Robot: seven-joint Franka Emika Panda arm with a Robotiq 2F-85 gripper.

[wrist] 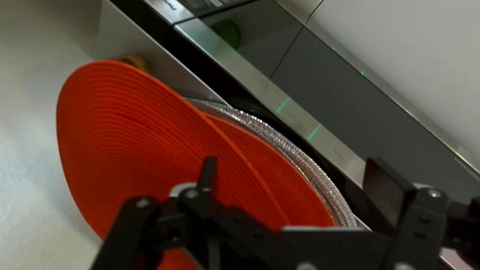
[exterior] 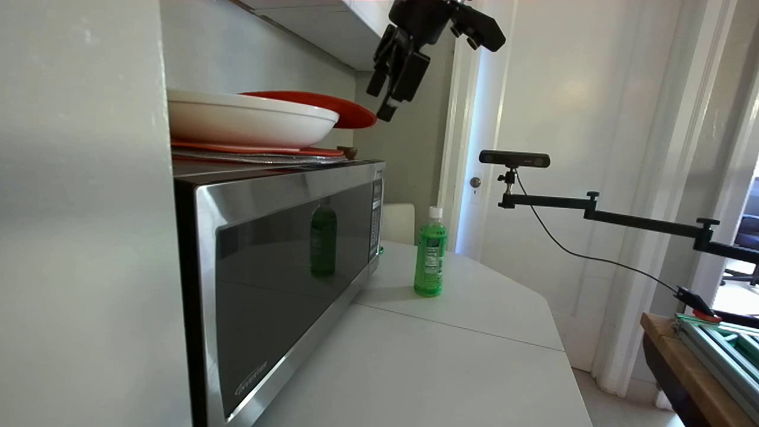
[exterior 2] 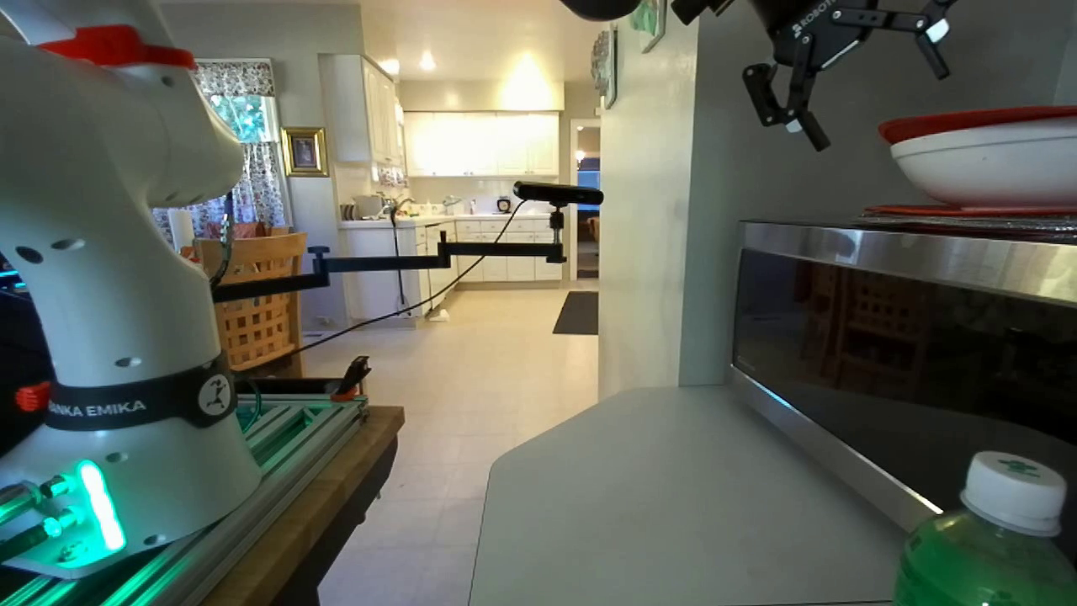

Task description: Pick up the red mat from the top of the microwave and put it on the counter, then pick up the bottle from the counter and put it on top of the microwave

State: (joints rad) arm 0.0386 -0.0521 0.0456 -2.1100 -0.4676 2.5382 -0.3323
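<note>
Nearest first, wrist view: the tool [wrist: 293, 180] sits along the bottom, jaws spread wide apart, nothing held; in both exterior views it touches nothing that I can see. Just past it, over the left and centre of the wrist view, is the red mat [wrist: 123, 127] — taken as the one meant, being uppermost — tilted across the white bowl [exterior: 249, 121] at left in an exterior view, above the microwave [exterior: 278, 279]. Coiled, ribbed make; I judge it light, thin, fairly stiff at rest but apt to sag if held by one edge. Probably not fragile, and the ribs should give some bite. Proposed hold: the rim jutting past the bowl, upper left in the wrist view, one jaw over and one under, shallow enough to leave the bowl alone, which could be dragged or tipped. Beneath the bowl lie a lower red mat [wrist: 270, 165] and a silvery mat [wrist: 313, 172], near the centre of the wrist view; pinching these too would be an error. Farther off, right of centre in an exterior view, the bottle [exterior: 430, 258], green liquid inside, stands upright on the table [exterior: 450, 362]. Expect it weighty, smooth, perhaps slippery, its wall yielding under squeeze: hold round the middle, square on, firm but not crushing.
</note>
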